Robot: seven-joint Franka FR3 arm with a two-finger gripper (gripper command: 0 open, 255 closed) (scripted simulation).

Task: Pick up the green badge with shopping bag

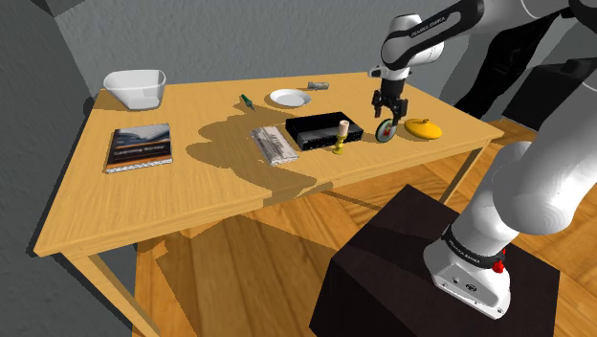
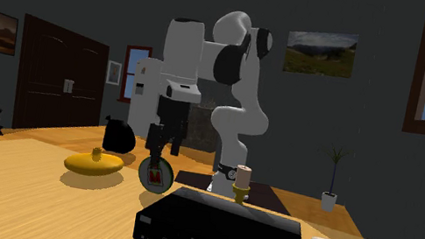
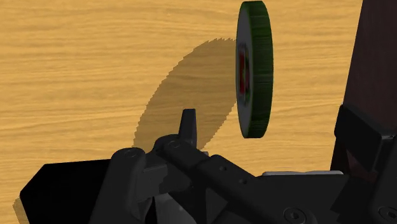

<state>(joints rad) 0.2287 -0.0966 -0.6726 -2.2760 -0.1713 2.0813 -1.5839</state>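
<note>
green badge [image 1: 386, 132] upright on edge, just below claw [image 1: 387, 111]

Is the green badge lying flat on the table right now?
No, the green badge is upright, its round face turned toward the second exterior camera, not down on the table.

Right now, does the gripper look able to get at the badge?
Probably yes. The open gripper hangs right above the badge, which stands on edge, with nothing between them. The black box and yellow thing sit apart to either side.
</note>
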